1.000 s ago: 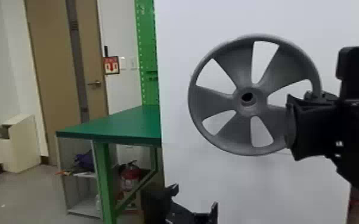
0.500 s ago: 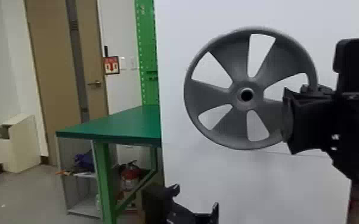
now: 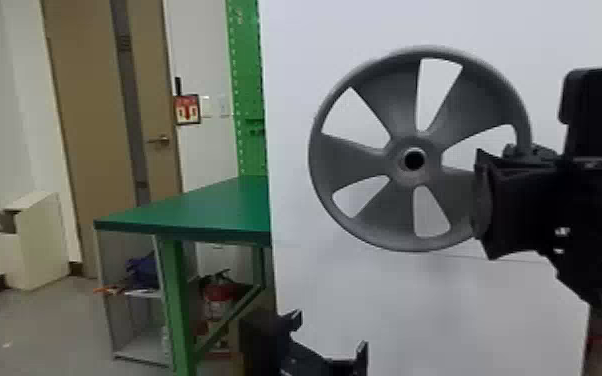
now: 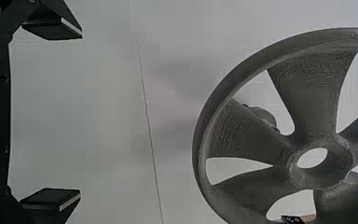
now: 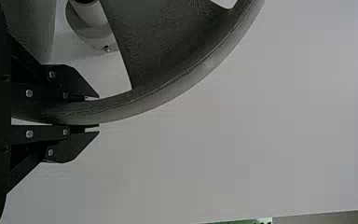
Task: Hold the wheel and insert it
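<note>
Two flat fingers of the right gripper (image 5: 98, 115) pinch the wheel (image 3: 398, 169) by its rim, one inside, one outside; presumably this leaves the hub free for mounting. Wheel is upright before the white panel (image 3: 415, 305), facing it, likely so the bore can meet the pale stub (image 5: 92, 19) behind. Insertion judged incomplete; next, align bore and stub, then push. Left gripper (image 4: 80, 113) has its fingers spread, empty, apart from the rim, perhaps spare for steadying. Risk: a one-sided grip may let the wheel tilt under push.
</note>
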